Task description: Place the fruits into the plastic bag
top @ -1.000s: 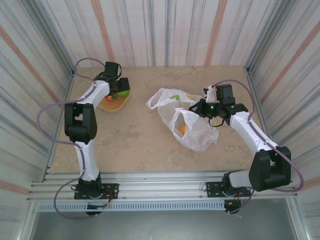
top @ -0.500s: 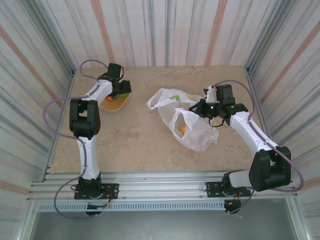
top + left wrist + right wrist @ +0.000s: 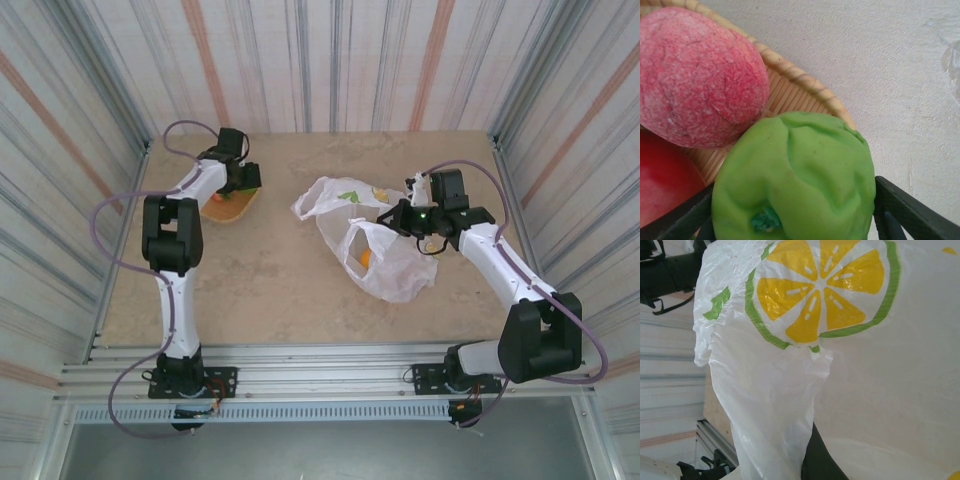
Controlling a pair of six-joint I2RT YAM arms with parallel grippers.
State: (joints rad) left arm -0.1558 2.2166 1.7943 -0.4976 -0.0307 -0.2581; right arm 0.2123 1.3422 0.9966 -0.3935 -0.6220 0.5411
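Striped corrugated walls (image 3: 330,60) box in a beige stone-look tabletop (image 3: 270,290), with both arms reaching out from the near edge. Over at the far left sits a tan woven tray (image 3: 232,207), and the left jaws are right down in it. From the left wrist cam, a green apple (image 3: 800,175) sits between the dark fingers (image 3: 910,210), one on each side and pretty much against it. Honestly can't tell if they're actually squeezing it or just bracketing it. The apple is sitting on the tray's rim side, touching a pink peach (image 3: 695,75), with a red fruit (image 3: 665,180) tucked in just beside them. The plastic bag (image 3: 390,265) lies crumpled mid-right on the tabletop, well apart from the tray. The right jaws are closed on a bunched bit of its upper edge. An orange piece (image 3: 366,257) shows through the bag's thin plastic, and the right wrist cam is up close to a printed lemon slice (image 3: 825,290).
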